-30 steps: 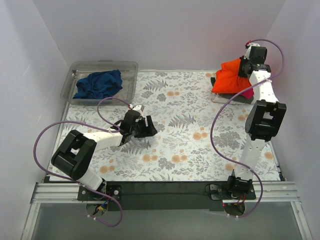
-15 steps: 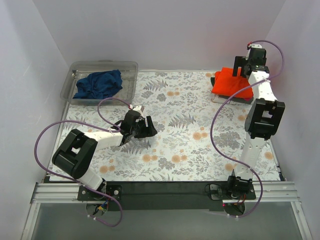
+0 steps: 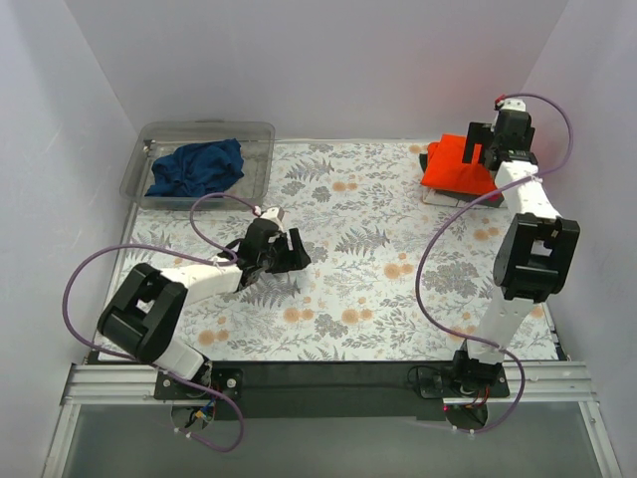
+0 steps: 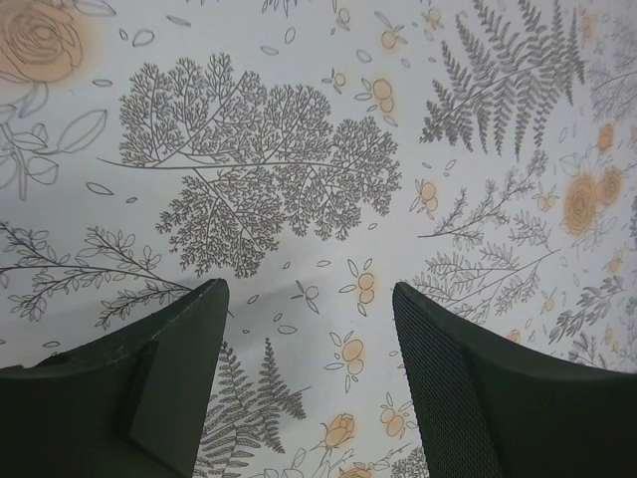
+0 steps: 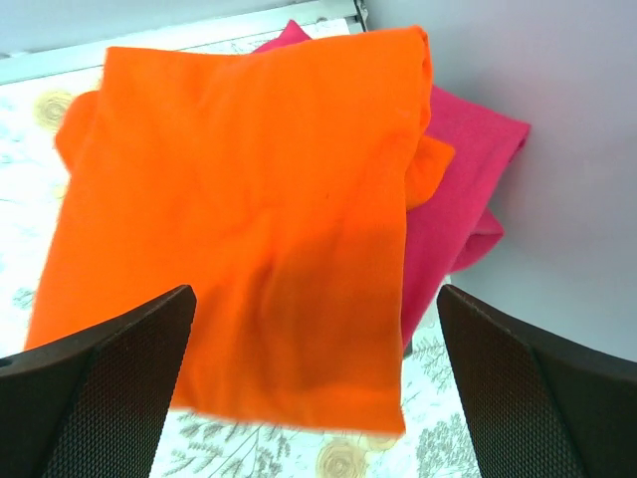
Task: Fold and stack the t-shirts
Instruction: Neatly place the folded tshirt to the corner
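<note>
Orange shirt lies folded on top of the stack at the far right corner of the table. The pink shirt is under it, showing past one edge. Navy shirt sits crumpled in the clear tub at the far left corner, not yet folded. By my read that one is what's left to do.

Handling: all thin soft cloth, light, no stiffness, so it sags & bunches wherever it's unsupported. Not fragile, prob. not slippery. Navy one is a loose heap, so a pinch on a top ridge of fabric should lift it out of the tub. Once it's flat, better to take two corners or the shoulders, one per claw. Orange one is best left alone; a tug on one edge would likely drag the fold open & shift the pink below.

R arm is stretched long toward the far right corner, wrist tipped down, w/ the R claw over the orange shirt. Its fingers are spread wide w/ nothing btwn them; can't tell if the tips touch cloth. L arm is bent low, reaching from the near left corner toward the table's left-middle. L claw is released too, empty, close above bare table & well apart from the tub.
</note>
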`<state>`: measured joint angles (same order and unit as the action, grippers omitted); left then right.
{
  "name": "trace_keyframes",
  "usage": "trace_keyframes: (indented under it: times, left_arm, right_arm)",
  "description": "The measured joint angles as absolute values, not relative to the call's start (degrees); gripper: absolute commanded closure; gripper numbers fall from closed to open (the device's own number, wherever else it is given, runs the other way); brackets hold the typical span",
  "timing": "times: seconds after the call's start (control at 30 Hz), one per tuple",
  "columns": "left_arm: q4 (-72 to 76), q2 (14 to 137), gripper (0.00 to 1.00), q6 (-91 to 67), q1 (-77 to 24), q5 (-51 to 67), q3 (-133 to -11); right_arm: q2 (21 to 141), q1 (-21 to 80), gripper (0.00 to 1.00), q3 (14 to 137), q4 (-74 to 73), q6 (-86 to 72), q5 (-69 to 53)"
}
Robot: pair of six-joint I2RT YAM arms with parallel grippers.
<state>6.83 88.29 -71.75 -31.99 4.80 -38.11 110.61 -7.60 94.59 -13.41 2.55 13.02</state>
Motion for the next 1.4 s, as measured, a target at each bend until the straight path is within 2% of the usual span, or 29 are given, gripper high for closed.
trace_keyframes:
  times: [0.4,0.7,0.83,1.03,1.4]
  left_arm:
    - [3.8,71.7,0.36,-70.7,-31.9,-4.4,-37.7]
    - [-2.0,52.4,0.34,-70.3,-31.9,-17.4,-34.0]
    - [-2.4,45.2,0.34,-70.1,-31.9,-20.0,-32.8]
    - [-3.0,43.0,0.34,-70.1,-32.0,-21.8,-32.2]
    - [-4.4,40.7,0.34,-70.0,-32.0,-23.9,-29.9]
  right_arm:
    - [91.3,-3.8,0.02,73.6,0.1,-1.0,12.9]
    - [76.9,-3.2,0.02,60.6,-2.8,-6.7,-3.5]
    - [71.9,-0.1,0.02,55.0,-5.6,-7.8,-6.9]
    - [66.7,7.4,0.02,52.3,-9.8,-7.5,-5.9]
    - [62.9,8.0,0.02,48.5,-13.6,-6.9,-3.0]
